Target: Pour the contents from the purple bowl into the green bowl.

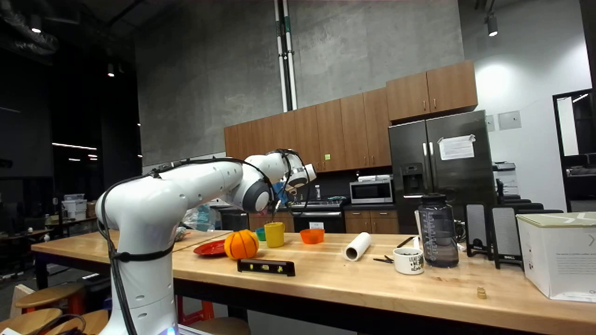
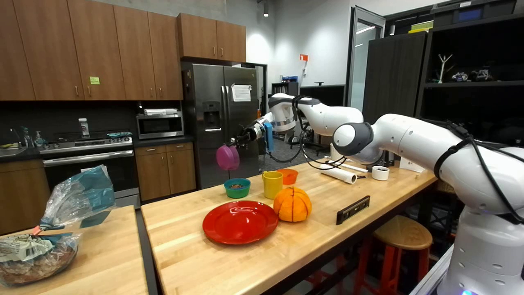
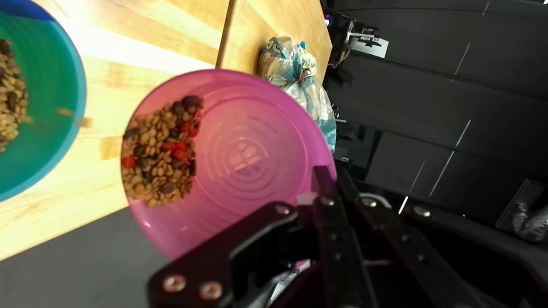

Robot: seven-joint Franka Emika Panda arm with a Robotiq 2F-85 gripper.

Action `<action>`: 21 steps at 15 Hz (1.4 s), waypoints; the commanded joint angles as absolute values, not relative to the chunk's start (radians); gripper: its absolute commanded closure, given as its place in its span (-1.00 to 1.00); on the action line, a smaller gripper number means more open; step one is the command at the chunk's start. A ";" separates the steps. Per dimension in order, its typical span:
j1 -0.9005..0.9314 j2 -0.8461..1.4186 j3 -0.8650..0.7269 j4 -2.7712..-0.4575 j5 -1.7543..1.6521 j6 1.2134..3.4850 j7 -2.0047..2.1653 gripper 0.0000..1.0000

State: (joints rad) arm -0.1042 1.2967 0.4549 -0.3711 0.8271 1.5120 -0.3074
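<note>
The purple bowl (image 3: 252, 128) is held on its side, tilted, in the wrist view; a grain mix (image 3: 160, 158) lies gathered along its left wall. It also shows in an exterior view (image 2: 228, 157), above the green bowl (image 2: 237, 191). The green bowl stands on the table and holds some grains; it shows at the left edge of the wrist view (image 3: 51, 132), cut off by the frame. A few blurred grains show over its wall. It is partly behind the yellow mug in an exterior view (image 1: 260, 234). My gripper (image 3: 335, 174) is shut on the purple bowl's rim.
A yellow mug (image 2: 272, 185) and an orange bowl (image 2: 289, 176) stand beside the green bowl. A red plate (image 2: 240, 222), an orange pumpkin (image 2: 292, 204) and a black level (image 2: 353, 209) lie nearer the robot. A paper roll (image 1: 357, 246) and a bottle (image 1: 437, 232) are farther along the table.
</note>
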 commanded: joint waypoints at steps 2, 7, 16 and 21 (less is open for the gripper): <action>-0.119 1.301 0.462 -0.364 0.857 1.481 -0.321 0.98; -0.124 1.301 0.459 -0.365 0.866 1.472 -0.322 0.98; -0.128 1.303 0.457 -0.364 0.870 1.463 -0.322 0.98; -0.136 1.308 0.461 -0.364 0.877 1.463 -0.326 0.98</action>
State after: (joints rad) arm -0.1203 1.3043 0.4548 -0.3710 0.8511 1.4858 -0.3110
